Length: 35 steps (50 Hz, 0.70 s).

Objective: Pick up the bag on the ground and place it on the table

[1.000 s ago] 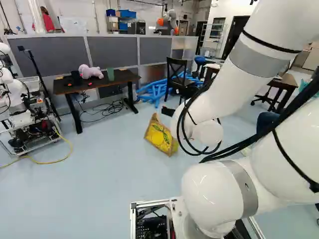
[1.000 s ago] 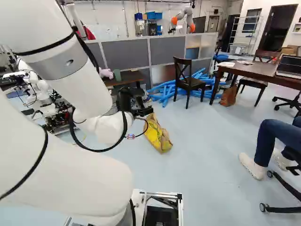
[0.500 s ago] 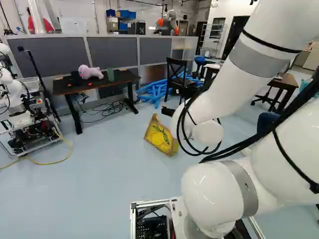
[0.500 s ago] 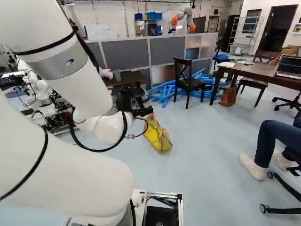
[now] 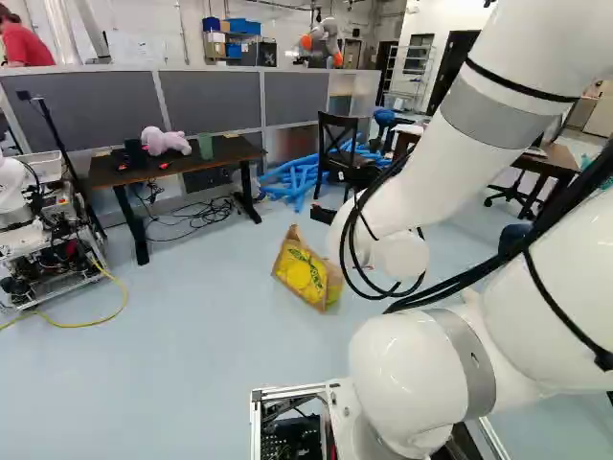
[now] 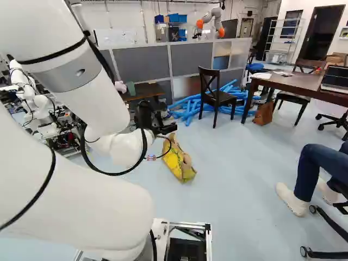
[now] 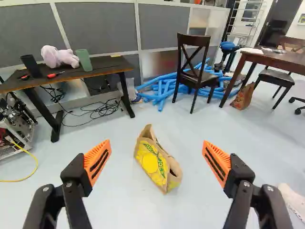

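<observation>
The black gripper [image 6: 162,128] hangs from the arm's end above the floor in the right base view, partly overlapping the bag. From the wrist, the gripper [image 7: 156,144] shows its orange-padded fingers wide apart, nothing held. A brown paper bag with yellow print [image 7: 153,164] leans on the floor ahead of the gripper, seen through the gap and touched by neither finger. The same bag [image 5: 305,271] is left of the arm in the left base view. Beyond it stands a dark desk [image 5: 215,153] carrying a pink plush toy, a black cup and a green cup.
A dark chair [image 7: 193,71] and a heap of blue tubes [image 7: 164,88] lie beyond the bag. A brown table [image 6: 293,82] with a laptop stands farther right, a brown bag beside its leg. Another robot [image 5: 34,216] is at the left. A seated person's legs [image 6: 312,174] are at the right.
The base has moved slightly, shifting the scene leftward in both base views. The arm keeps its pose against its lowest joint. The bag stays on the floor.
</observation>
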Motion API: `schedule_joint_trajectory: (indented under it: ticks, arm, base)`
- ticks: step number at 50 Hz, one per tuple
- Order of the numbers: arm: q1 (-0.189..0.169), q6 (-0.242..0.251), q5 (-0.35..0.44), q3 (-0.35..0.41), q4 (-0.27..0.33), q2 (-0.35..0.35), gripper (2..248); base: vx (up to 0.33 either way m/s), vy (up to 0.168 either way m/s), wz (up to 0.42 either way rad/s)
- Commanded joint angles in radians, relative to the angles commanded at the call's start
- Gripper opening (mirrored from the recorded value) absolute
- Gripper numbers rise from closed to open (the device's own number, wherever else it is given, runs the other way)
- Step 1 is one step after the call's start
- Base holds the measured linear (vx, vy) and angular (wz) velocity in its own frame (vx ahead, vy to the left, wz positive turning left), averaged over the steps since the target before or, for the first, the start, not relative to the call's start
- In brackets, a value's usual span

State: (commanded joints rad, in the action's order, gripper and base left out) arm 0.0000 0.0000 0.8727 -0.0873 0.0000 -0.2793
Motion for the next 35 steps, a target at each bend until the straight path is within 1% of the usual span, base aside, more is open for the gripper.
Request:
schedule_joint_trajectory:
  ticks: [23, 35]
  arm:
    - [0.000, 0.000, 0.000, 0.000, 0.000, 0.000, 247]
    - [0.000, 0.000, 0.000, 0.000, 0.000, 0.000, 247]
  base:
    - [0.142, -0.097, 0.000]
    - [0.191, -0.097, 0.001]
